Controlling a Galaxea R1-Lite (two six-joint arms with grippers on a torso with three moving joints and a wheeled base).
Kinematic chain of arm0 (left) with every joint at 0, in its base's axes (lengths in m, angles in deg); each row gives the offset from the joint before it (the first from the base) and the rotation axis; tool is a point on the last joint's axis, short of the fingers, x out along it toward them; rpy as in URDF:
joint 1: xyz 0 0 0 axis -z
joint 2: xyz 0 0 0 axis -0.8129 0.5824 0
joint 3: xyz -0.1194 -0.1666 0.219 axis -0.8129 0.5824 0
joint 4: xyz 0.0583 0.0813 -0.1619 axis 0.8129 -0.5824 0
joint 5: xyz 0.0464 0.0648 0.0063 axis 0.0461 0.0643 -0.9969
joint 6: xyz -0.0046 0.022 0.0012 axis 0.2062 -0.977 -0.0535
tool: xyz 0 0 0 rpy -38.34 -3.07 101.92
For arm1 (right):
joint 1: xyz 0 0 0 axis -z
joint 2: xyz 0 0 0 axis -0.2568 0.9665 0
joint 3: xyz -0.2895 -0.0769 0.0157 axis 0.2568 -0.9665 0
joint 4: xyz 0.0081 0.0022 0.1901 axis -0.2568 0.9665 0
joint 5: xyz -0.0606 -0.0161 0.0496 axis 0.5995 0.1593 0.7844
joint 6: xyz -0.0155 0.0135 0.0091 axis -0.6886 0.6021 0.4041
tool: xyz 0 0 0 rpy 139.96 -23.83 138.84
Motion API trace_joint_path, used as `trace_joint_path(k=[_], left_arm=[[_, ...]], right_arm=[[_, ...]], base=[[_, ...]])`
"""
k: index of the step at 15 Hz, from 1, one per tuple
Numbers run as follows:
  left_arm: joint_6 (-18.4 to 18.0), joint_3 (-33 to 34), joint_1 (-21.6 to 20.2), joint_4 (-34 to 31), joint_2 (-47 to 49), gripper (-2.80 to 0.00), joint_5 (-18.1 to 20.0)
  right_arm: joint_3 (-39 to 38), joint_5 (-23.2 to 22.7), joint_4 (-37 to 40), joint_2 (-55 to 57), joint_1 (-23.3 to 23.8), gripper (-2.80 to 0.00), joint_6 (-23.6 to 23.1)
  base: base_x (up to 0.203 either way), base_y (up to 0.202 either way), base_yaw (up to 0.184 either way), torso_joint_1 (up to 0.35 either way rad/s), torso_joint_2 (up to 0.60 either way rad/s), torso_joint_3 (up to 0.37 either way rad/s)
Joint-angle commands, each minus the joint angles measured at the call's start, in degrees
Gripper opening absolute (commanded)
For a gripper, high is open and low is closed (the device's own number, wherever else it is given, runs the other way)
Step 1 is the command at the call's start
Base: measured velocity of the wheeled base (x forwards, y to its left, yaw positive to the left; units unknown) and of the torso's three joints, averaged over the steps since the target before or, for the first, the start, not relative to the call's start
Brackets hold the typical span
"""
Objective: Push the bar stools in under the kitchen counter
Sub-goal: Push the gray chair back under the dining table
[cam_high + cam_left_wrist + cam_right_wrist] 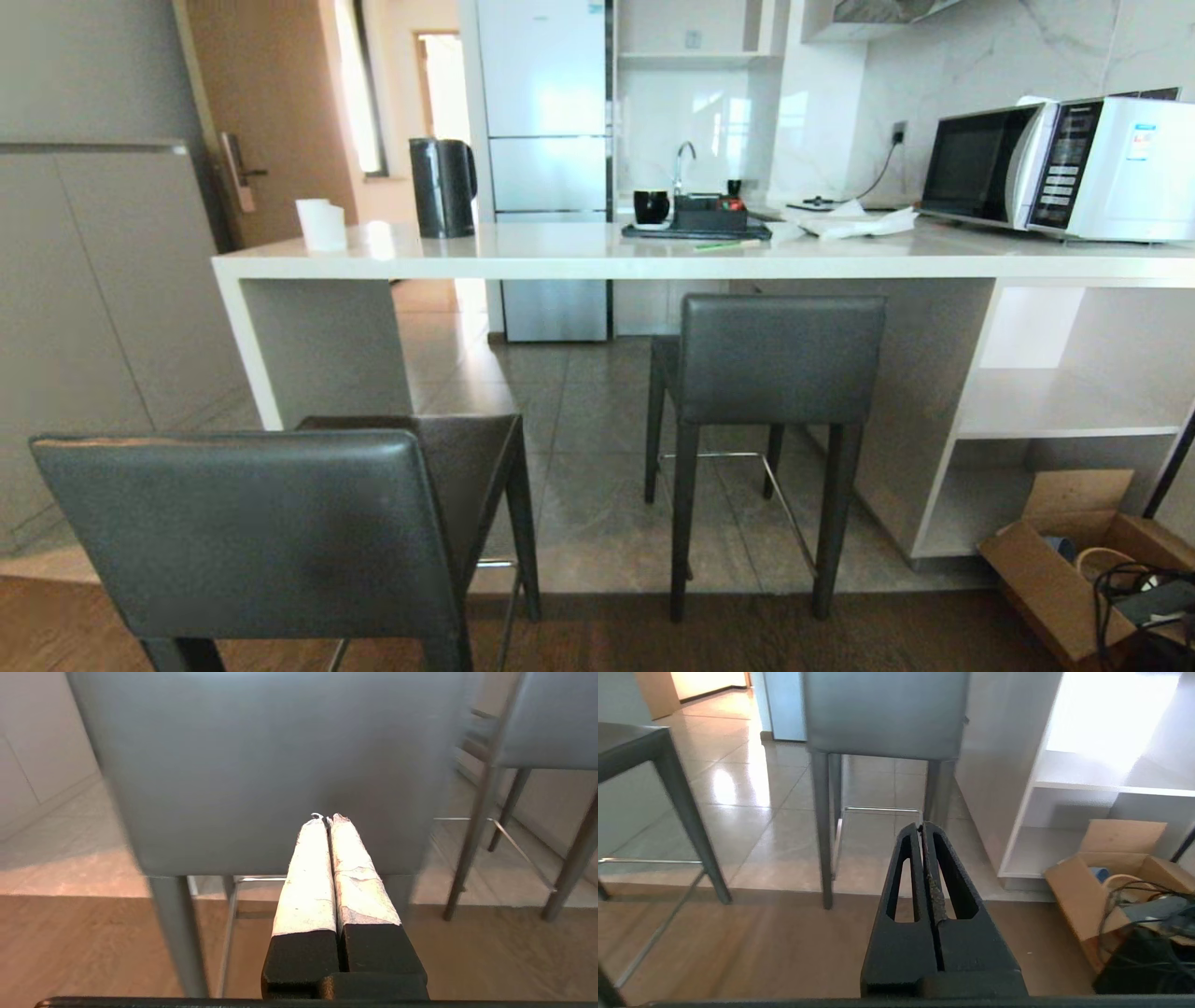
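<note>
Our left claw (325,817) is closed, its 2 white-wrapped fingers (308,872) pressed together with nothing between them, and it points at the dark grey backrest of the near stool (261,765); we cannot tell whether the tips touch the leather. Our right claw (920,826) is closed too, black fingers (906,877) meeting at the tips and empty, hanging above the wooden floor (761,952) and aimed toward the far stool (882,714), well apart from it.

From the head view neither arm shows. The near stool (252,523) stands on our left, well back from the desk (597,254), its backrest toward us, its seat short of the white slab edge and turned slightly off square. The far stool (780,359) stands further in, upright, its backrest just below the desk's front edge, with its rear legs at the line where tile meets wood.

On the desk we see a black kettle (442,187), a white roll (320,224), a dark tray (695,231) carrying a black cup (651,207), some crumpled white paper (859,222) and a microwave (1064,168). Open white shelves (1064,401) sit under the right end, with an open cardboard box (1074,560) on the floor beside them. A fridge (546,140) stands behind the desk.
</note>
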Motion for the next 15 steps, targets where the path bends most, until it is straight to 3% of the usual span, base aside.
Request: trace_joint_path(k=[1,15], left_arm=[[0.00,0.01,-0.01,0.01,0.07,-2.80,0.00],[0.00,0.01,-0.01,0.01,0.07,-2.80,0.00]], right_arm=[[0.00,-0.01,0.03,0.07,0.02,-2.80,-0.07],[0.00,-0.01,0.03,0.07,0.02,-2.80,0.19]], base=[[0.000,0.197,-0.004,0.005,0.00,0.002],[0.000,0.197,-0.003,0.001,0.00,0.002]])
